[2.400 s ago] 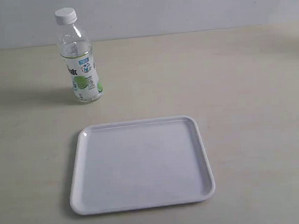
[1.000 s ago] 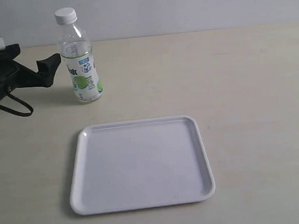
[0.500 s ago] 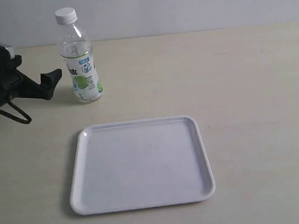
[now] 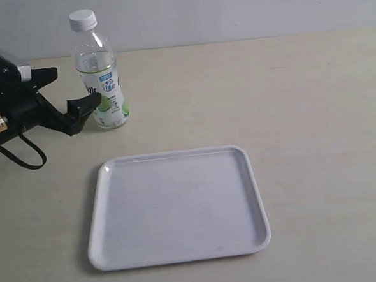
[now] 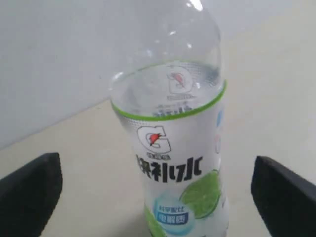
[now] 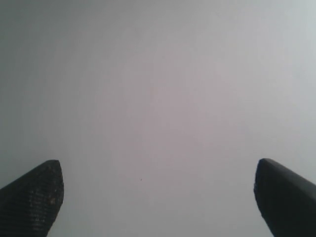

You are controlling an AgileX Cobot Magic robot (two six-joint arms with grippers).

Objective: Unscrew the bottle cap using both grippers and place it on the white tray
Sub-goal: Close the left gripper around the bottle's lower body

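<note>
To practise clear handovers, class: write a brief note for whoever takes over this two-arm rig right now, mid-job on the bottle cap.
Left gripper: open, jaws just short of the bottle, not closed on it.
Right gripper: open, holding nothing, out of the exterior view.
The bottle stands upright off the white tray, bottle cap on.
Done: part of the approach only.
Left: finish approach, grip bottle, unscrew cap, place it on tray.

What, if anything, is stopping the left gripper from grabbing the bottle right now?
Only the short distance still to go: the left gripper is open, facing the bottle, which sits centred between its fingers in the wrist view.
</note>
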